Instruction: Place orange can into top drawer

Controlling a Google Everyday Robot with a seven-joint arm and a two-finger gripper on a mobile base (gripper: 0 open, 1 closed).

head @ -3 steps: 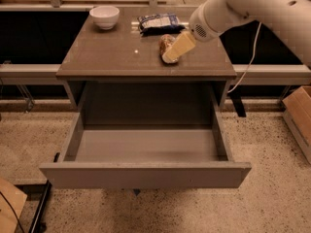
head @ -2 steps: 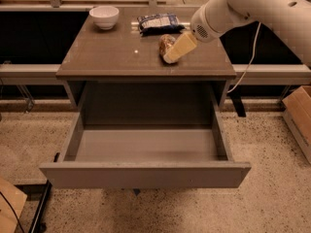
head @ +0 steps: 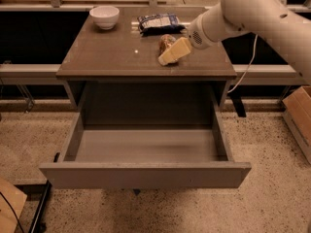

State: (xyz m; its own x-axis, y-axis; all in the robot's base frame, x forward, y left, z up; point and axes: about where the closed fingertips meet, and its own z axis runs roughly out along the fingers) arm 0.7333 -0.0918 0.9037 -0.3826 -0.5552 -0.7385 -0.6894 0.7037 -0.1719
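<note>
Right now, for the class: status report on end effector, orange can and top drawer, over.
End effector low over the table, at the orange can. Can on tabletop, not yet in top drawer. Drawer open, nothing in the way.

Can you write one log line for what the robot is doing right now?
gripper: at orange can on table | top drawer: open, nothing inside | orange can: not in drawer yet

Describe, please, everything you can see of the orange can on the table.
The orange can is a small cylinder, orange-brown with pale mottled print. It sits on the table, right of centre, just in front of the snack bag, not in the open top drawer. The gripper overlaps its near right side; whether it touches the can cannot be told.
</note>
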